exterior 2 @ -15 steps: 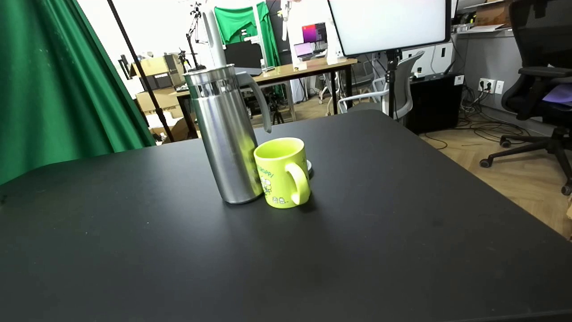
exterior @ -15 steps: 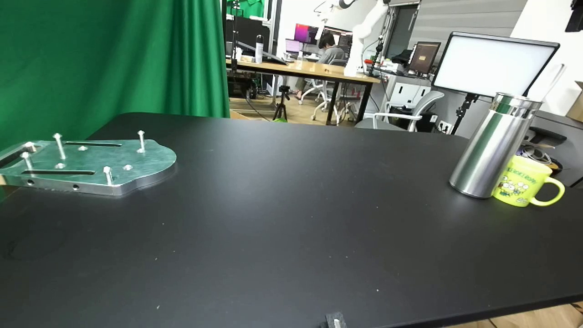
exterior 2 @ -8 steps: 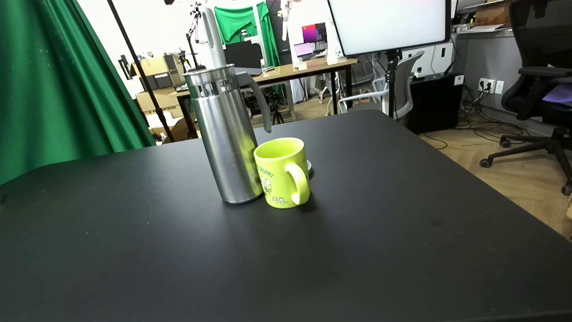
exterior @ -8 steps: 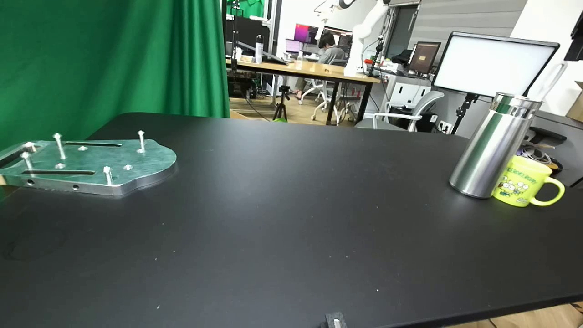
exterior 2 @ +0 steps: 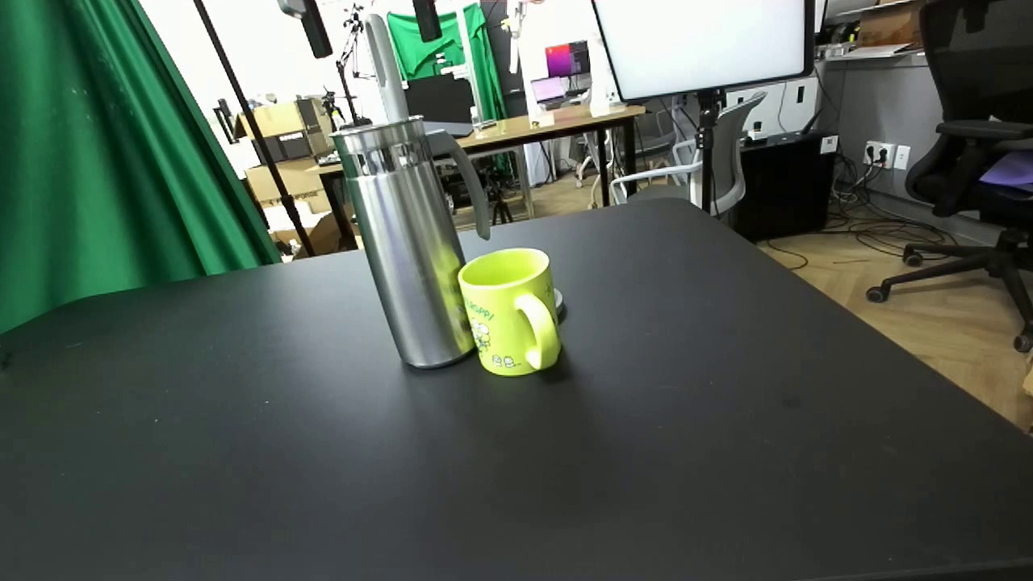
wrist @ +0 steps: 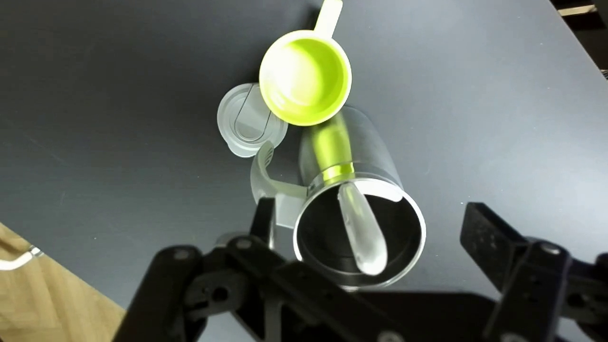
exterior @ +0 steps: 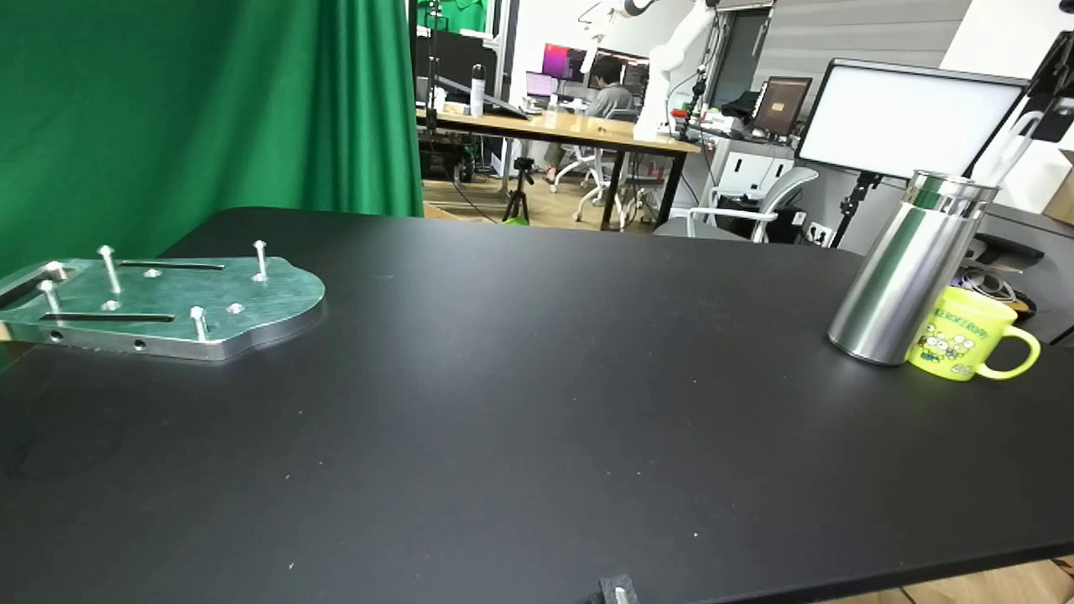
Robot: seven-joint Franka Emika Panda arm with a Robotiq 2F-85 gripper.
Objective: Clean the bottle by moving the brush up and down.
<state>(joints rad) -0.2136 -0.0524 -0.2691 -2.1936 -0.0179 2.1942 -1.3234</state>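
The bottle is a tall silver metal flask with a grey handle. It stands open-topped on the black table in both exterior views point(exterior: 902, 281) point(exterior 2: 407, 250) and the wrist view point(wrist: 375, 147). The brush shows as a light grey handle rising from the bottle's mouth in both exterior views point(exterior: 1011, 155) point(exterior 2: 386, 68) and the wrist view point(wrist: 363, 232). Its lower part is hidden inside the bottle. My gripper point(wrist: 370, 228) is open and empty above the bottle, its fingers apart on either side of the brush handle. Its fingertips also show in both exterior views point(exterior 2: 373, 28) point(exterior: 1049, 101).
A yellow-green mug point(exterior 2: 508, 315) stands against the bottle's side. A grey lid point(wrist: 251, 121) lies beside the mug and the bottle's handle. A green board with upright pegs point(exterior: 185, 294) is at the table's left side. A bright screen point(exterior: 910, 117) stands behind the table.
My gripper has come down from above into both exterior views, its fingers now near the top of the brush handle. The bottle, brush and mug have not visibly moved.
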